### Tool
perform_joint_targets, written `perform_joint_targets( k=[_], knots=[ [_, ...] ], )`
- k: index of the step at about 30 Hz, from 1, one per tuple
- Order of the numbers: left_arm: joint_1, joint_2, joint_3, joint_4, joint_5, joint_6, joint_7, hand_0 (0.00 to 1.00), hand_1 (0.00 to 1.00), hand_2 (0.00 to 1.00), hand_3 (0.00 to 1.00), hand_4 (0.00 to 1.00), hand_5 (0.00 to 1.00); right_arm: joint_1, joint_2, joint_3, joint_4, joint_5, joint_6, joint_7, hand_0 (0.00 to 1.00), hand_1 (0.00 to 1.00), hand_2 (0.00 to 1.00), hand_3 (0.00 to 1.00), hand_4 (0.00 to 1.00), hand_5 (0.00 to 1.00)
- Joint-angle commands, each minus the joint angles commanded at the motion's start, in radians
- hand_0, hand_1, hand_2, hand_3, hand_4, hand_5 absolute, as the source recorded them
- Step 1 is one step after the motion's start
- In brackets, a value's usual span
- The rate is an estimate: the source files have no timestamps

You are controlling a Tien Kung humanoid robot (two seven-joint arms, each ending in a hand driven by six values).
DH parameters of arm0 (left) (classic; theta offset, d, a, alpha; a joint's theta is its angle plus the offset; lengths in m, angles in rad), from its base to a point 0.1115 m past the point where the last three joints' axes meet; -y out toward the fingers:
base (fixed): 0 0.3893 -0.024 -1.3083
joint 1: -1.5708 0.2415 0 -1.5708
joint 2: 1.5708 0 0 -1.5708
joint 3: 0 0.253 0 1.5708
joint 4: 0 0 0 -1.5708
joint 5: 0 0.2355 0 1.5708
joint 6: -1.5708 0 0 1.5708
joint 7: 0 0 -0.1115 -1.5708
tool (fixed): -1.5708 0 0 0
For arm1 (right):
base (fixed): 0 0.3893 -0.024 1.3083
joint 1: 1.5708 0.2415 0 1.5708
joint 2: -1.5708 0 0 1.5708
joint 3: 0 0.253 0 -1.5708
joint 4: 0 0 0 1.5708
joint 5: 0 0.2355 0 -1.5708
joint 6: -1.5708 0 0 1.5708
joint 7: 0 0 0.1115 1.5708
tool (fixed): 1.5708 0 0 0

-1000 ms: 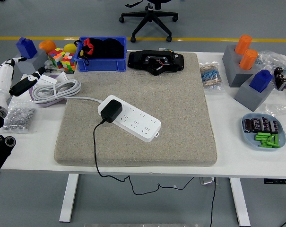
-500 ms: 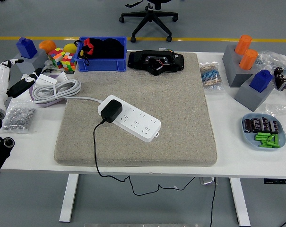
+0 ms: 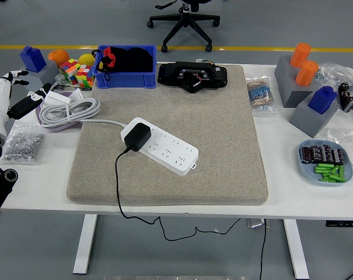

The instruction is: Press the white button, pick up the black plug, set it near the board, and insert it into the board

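Black cord (image 3: 119,186) hangs off the near edge of the tabletop (image 3: 164,211) and runs up across the grey felt mat (image 3: 223,140) to the black plug (image 3: 137,135), which is already sitting in the left end of the white power strip (image 3: 161,146). So the plug looks seated in the board, and from here I'd guess the insert step is basically done. I can't make out the white button clearly enough to say anything about it.

Over on the near right there's a shallow dish of batteries (image 3: 325,162), green ones and dark ones. Near left, a bag of small metal bits (image 3: 23,146).

What changed: the left robot hand (image 3: 24,96) has slid further out toward the left edge over the last second, and less of the white forearm shows than a moment ago. It's well apart from the strip now, beside the coiled white cable (image 3: 68,111). Its fingers look loosely spread and hold nothing. Reads to me like it's backing off after finishing. The right arm isn't visible at all.

Further back: a blue bin (image 3: 126,79), a black device (image 3: 192,76), a Rubik's cube (image 3: 77,74), and grey blocks with orange cylinders (image 3: 301,61) on the far right.
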Motion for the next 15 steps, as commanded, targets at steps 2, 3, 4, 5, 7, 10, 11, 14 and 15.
perform_joint_targets(
  k=[2,3,4,5,7,10,11,14,15],
  knots=[
    [0.002,0.000,-0.003,0.000,0.000,-0.001,-0.001,0.998,0.869,0.543,0.647,0.892,0.767,0.000,0.000,-0.002,0.000,0.000,0.000,0.000,0.656,0.655,0.620,0.607,0.684,0.462],
    [0.002,0.000,-0.003,0.000,0.002,-0.003,0.000,0.998,0.869,0.543,0.647,0.892,0.767,-0.001,-0.001,-0.001,-0.001,0.000,0.000,0.000,0.656,0.655,0.620,0.607,0.684,0.462],
    [0.002,0.001,-0.004,0.000,0.002,-0.005,0.001,0.998,0.869,0.543,0.647,0.892,0.767,-0.001,-0.001,-0.001,-0.001,0.000,0.000,0.000,0.656,0.655,0.620,0.607,0.684,0.462],
    [0.003,0.001,-0.003,0.001,0.003,-0.008,0.002,0.998,0.869,0.543,0.647,0.892,0.767,-0.001,0.000,0.000,-0.001,0.000,0.000,0.000,0.656,0.655,0.620,0.607,0.684,0.462],
    [0.003,0.001,-0.002,0.001,0.003,-0.010,0.005,0.998,0.947,0.819,0.766,0.889,0.764,-0.001,0.000,0.000,-0.001,0.000,0.000,0.000,0.655,0.655,0.620,0.607,0.683,0.463],
    [0.002,0.001,-0.001,0.001,0.004,-0.009,0.004,0.998,0.947,0.819,0.766,0.889,0.764,-0.001,-0.001,-0.001,-0.001,0.001,0.000,0.000,0.655,0.655,0.620,0.607,0.683,0.463],
    [0.001,0.001,0.000,0.001,0.003,-0.010,0.005,0.998,0.947,0.819,0.766,0.889,0.764,0.000,-0.002,-0.001,0.000,0.001,0.000,0.000,0.655,0.655,0.620,0.607,0.683,0.463],
    [0.002,0.001,0.000,0.001,0.002,-0.008,0.004,0.998,0.965,0.878,0.754,0.883,0.750,0.000,-0.003,-0.002,0.000,0.001,0.000,0.000,0.656,0.655,0.621,0.607,0.684,0.464],
    [0.003,0.001,0.001,0.002,0.001,-0.007,0.002,0.998,0.965,0.878,0.754,0.883,0.750,0.000,-0.003,-0.003,0.000,0.002,-0.001,0.001,0.656,0.655,0.621,0.607,0.684,0.464]
  ],
)
